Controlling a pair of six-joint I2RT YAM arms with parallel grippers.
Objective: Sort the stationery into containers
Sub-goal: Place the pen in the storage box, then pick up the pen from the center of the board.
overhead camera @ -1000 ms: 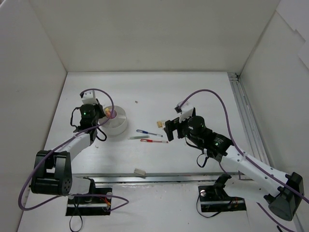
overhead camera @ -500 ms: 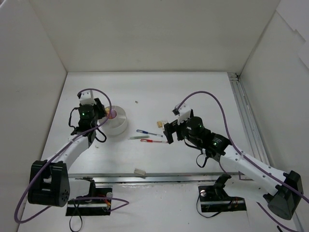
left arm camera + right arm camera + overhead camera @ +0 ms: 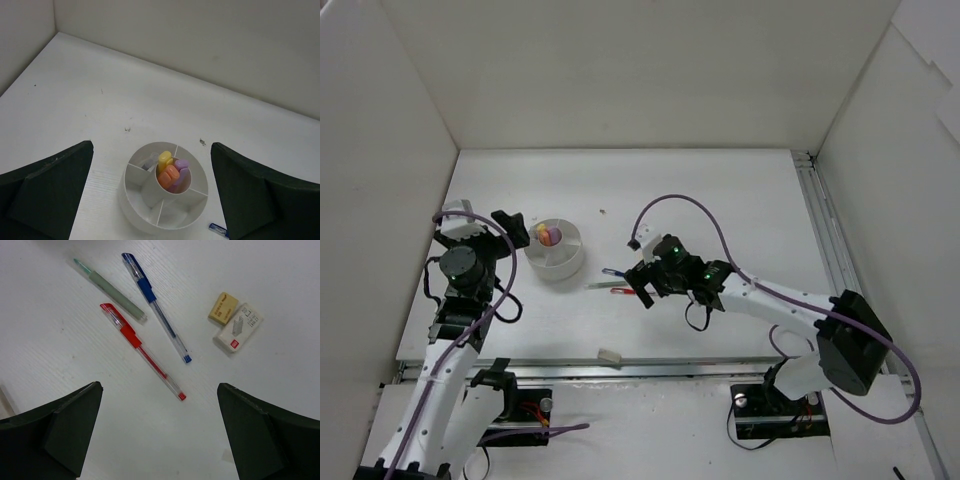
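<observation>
Lying alone near the front edge of the tabletop (image 3: 720,200) is a small cream eraser block (image 3: 609,355), its long side running roughly left to right. Farther in, the right claw (image 3: 160,386) hangs spread wide, gripping nothing, over three pens lying flat and nearly parallel: a red pen (image 3: 142,351), a blue pen (image 3: 155,306) and a grey-green pen (image 3: 110,290). From the wrist each slants from upper left to lower right, the red and blue with caps at upper left. Just beside them sit a tan eraser (image 3: 223,308) and a white boxed eraser (image 3: 238,327), close together. Beyond, to the left, the round white cup (image 3: 127,197) stands upright, split by dividers. Yellow, orange and purple markers (image 3: 170,175) stand on end in its centre well. The left claw (image 3: 151,146) is released, apart from the cup, holding nothing.
</observation>
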